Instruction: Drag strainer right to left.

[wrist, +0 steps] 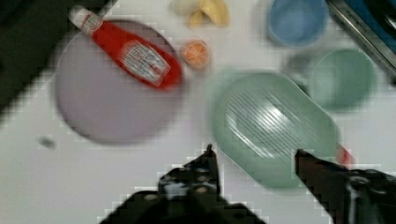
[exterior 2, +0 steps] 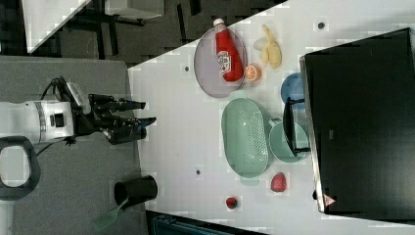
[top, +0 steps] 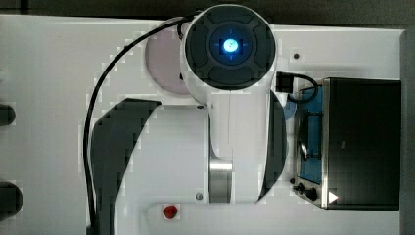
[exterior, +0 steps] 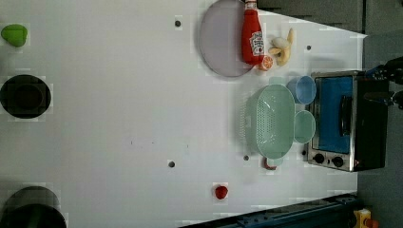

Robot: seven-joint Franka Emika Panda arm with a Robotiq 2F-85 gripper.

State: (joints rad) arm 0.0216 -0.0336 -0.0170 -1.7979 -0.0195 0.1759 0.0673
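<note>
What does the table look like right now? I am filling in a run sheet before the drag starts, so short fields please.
strainer: pale mint oblong, flat on the white table, beside the green mug
gripper: open, empty, apart from the strainer
blue bowl: next to the toaster oven
ketchup bottle: lying across the round grey plate
fruit: banana and orange half beside the plate
task state: strainer not yet touched
</note>
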